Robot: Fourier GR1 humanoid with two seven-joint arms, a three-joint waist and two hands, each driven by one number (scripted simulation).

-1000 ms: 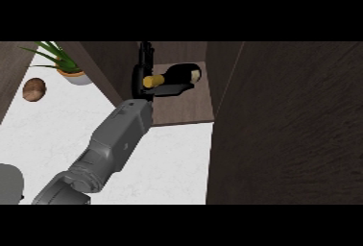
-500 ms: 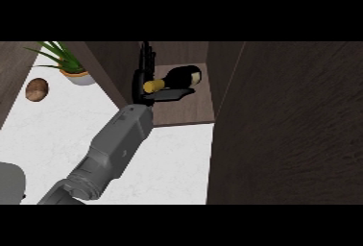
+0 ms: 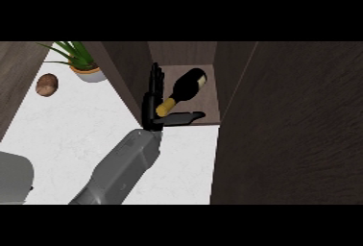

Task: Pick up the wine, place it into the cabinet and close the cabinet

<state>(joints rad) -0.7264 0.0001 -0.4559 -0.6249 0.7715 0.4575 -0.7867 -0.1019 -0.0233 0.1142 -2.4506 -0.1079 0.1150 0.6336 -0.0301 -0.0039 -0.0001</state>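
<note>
the wine bottle (image 3: 183, 90) lies on its side on the shelf inside the open cabinet (image 3: 205, 113), with its yellow neck toward the front edge of the shelf and its dark body toward the back wall. one black hand (image 3: 157, 106) on a grey forearm (image 3: 120, 170) is at the left side of the cabinet opening. its fingers (image 3: 154, 81) are straight and point along the left wall of the cabinet, beside the bottle, and its thumb (image 3: 186, 116) points to the right across the front edge of the shelf, just below the bottle neck. the hand is open and does not hold the bottle; i cannot tell if it touches the neck. which arm it is i cannot tell surely; it looks like the left one. the cabinet door (image 3: 291, 125) is a big dark wooden panel at the right. on the white counter (image 3: 64, 125), near its far left corner, stand a potted plant (image 3: 81, 62) and a brown round thing (image 3: 47, 84). a grey shape (image 3: 13, 178) is at the left edge.
</note>
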